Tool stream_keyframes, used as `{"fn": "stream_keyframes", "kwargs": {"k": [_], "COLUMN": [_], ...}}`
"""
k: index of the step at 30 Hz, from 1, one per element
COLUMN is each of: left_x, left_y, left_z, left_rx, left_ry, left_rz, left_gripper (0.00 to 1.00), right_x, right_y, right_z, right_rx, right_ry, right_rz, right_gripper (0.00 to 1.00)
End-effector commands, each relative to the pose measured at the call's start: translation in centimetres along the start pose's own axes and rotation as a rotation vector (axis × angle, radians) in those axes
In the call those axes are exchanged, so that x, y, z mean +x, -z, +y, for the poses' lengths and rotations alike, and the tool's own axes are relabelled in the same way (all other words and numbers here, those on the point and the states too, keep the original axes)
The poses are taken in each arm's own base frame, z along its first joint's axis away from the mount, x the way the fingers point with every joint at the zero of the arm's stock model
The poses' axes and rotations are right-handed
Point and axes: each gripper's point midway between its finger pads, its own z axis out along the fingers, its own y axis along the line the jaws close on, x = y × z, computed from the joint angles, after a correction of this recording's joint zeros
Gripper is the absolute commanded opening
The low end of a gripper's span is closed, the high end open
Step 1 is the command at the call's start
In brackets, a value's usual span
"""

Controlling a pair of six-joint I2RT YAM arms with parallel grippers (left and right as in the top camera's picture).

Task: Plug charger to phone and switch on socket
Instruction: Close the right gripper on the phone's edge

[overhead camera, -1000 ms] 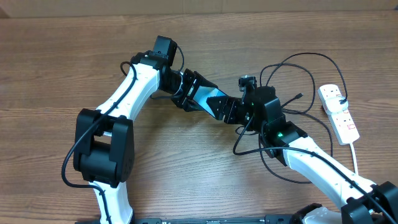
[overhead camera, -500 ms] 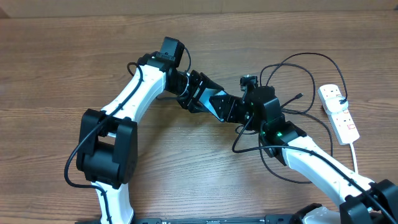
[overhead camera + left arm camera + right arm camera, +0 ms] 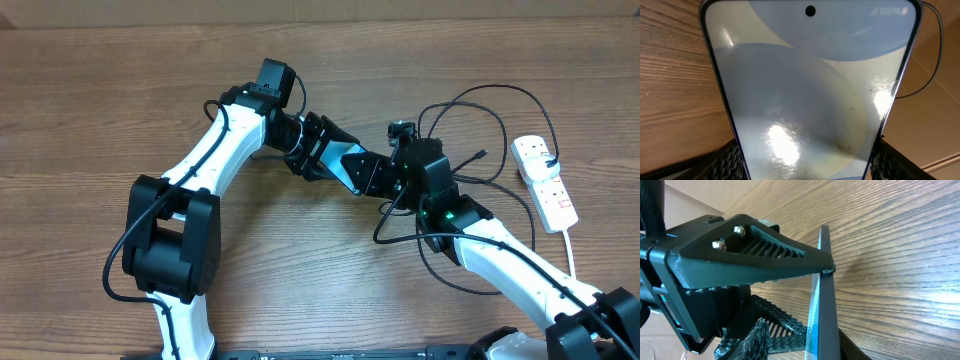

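Overhead, we've got the left gripper (image 3: pixel 330 158) clamped on the phone (image 3: pixel 348 161) mid-table. The right gripper (image 3: pixel 390 183) is at its far end, and its jaws are partly apart. The charger (image 3: pixel 497 112) loops near the socket (image 3: pixel 545 180). Left wrist: fingers (image 3: pixel 732 160) hug the phone's edges. Right wrist: phone edge-on.

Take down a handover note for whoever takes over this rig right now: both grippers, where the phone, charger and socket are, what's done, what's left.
Left gripper: shut on the phone, gripping its side edges.
Right gripper: at the phone's other end, fingers on either side of it; jaws partly apart.
Charger: loose loops on the table, connector tip lying free beside the right arm.
Socket: far right; switch position unreadable.
Done: phone in hand.
Left: plug in charger, switch on socket.
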Motion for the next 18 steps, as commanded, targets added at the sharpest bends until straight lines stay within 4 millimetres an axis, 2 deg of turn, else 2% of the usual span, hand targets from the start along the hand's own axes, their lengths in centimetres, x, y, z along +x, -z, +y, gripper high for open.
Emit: {"fn": "stream_keyframes", "kwargs": {"k": [1,18], "left_x": [0.1,0.2], "left_y": [0.1,0.1], "left_z": [-1.3,-1.4], "left_rx": [0.030,0.033], "left_ry": [-0.011,-0.006], "left_rz": [0.009,0.009], "left_gripper": [0.50,0.50], "right_x": [-0.3,0.3], "right_y": [-0.1,-0.6], "right_z": [1.1,-0.4], "right_rx": [-0.033,0.025], "right_ry": [0.006,-0.009], "right_rz": [0.004,0.018], "right_gripper": [0.31,0.27]}}
